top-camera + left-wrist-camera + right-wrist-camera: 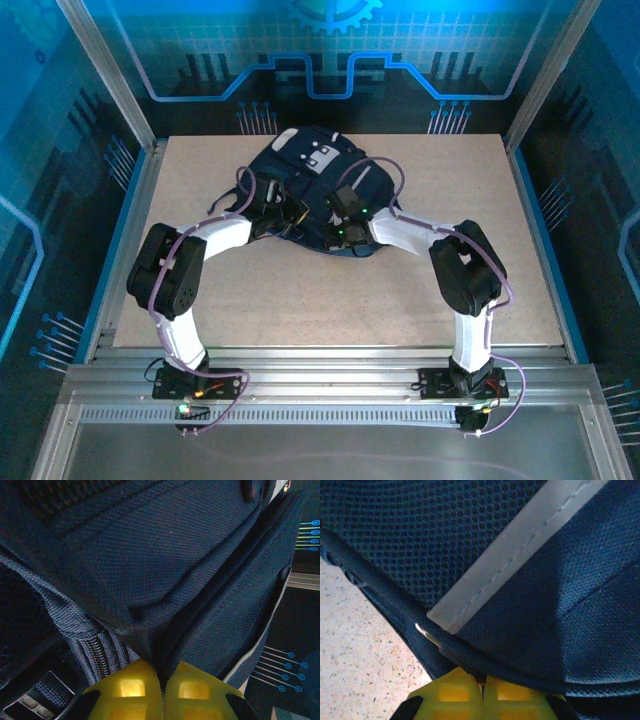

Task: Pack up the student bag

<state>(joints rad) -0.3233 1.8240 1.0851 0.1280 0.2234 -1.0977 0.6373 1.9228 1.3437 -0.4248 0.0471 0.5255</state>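
The student bag (312, 170), dark navy with light grey patches, lies at the far middle of the table. Both arms reach in to its near edge. My left gripper (288, 215) is at the bag's left front. In the left wrist view its yellow fingers (131, 690) are shut on a fold of navy fabric (165, 650) beside a zipper (96, 656). My right gripper (337, 228) is at the bag's front middle. Its yellow fingers (451, 692) are pinched on the bag's dark bottom rim (485, 667), below a grey strip (515, 555) and a small metal pull (424, 632).
The beige speckled table (330, 300) spreads in front of the bag and to both sides. Metal frame posts (110, 80) and blue panels wall in the left, right and back. A rail (320, 385) runs along the near edge by the arm bases.
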